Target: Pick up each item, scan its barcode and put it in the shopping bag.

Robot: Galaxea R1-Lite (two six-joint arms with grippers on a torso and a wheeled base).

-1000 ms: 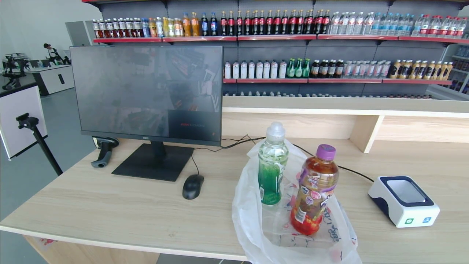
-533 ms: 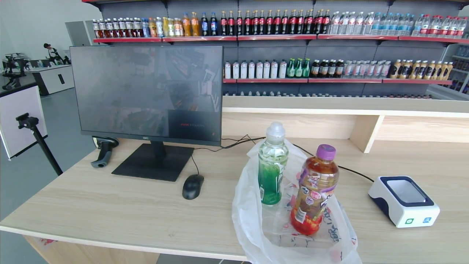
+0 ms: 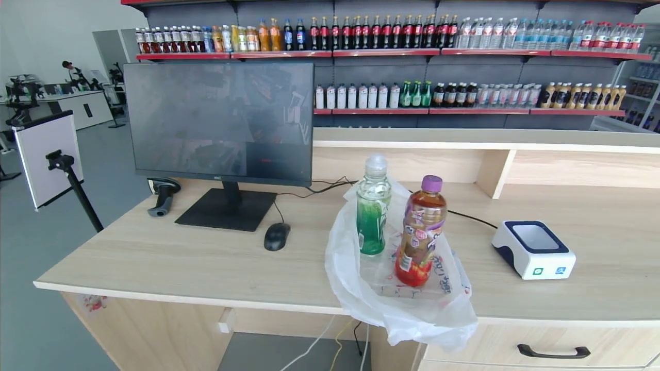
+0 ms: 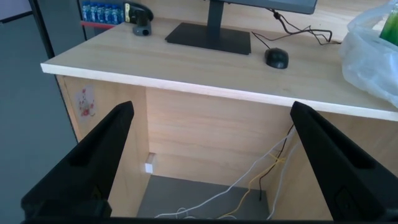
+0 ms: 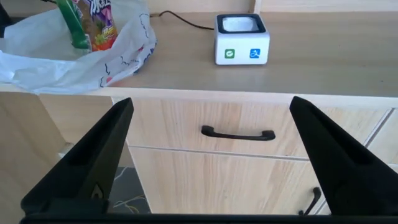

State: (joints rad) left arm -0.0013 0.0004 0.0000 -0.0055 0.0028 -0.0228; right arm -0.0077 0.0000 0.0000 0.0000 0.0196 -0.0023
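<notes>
The viewpoint is pulling back while the green-labelled clear bottle (image 3: 372, 216) and purple-capped orange bottle (image 3: 420, 232) are staying upright in the white plastic shopping bag (image 3: 350, 278), and the left gripper (image 4: 211, 109) and right gripper (image 5: 211, 102) are hanging spread and empty, so the task is seemingly finishing.

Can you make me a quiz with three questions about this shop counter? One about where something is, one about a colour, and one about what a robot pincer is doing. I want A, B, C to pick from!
1. Where is the scanner box?
A) on the counter, on the robot's right of the shopping bag
B) on the floor
C) inside the bag

2. What colour is the cap of the orange drink bottle?
A) red
B) purple
C) yellow

3. How is the left pincer?
A) shut on a bottle
B) shut, empty
C) open, empty

Answers: 1 A, it sits on bare wood beside the bag. 2 B, the cap is purple. 3 C, it stands wide open with nothing in it.
</notes>
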